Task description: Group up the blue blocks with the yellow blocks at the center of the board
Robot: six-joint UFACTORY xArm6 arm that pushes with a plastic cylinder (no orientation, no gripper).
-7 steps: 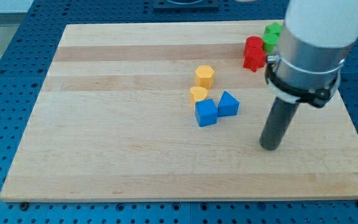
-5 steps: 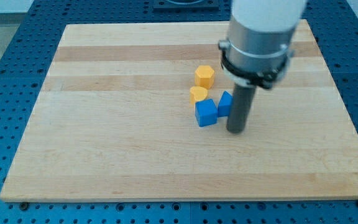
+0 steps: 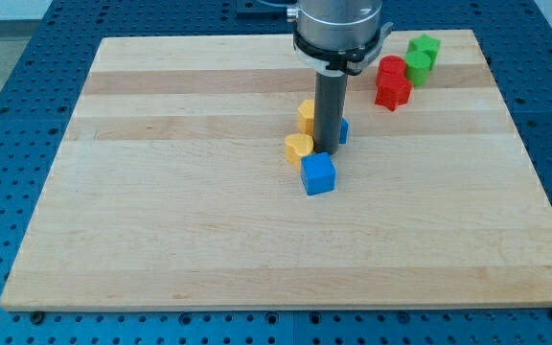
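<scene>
Blue cube (image 3: 319, 173) sat near the wooden board's (image 3: 161, 211) centre; my tip (image 3: 325, 151) stood just above it, no pincer on the rod. Yellow heart-shaped block (image 3: 298, 147) just left of tip, yellow block (image 3: 306, 114) and second blue block (image 3: 342, 130) partly hidden behind the rod.

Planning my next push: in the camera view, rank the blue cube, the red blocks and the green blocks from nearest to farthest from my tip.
1. Blue cube, just below my tip.
2. Red blocks, toward the view's upper right.
3. Green blocks, farther up and right, beyond the red ones.
</scene>
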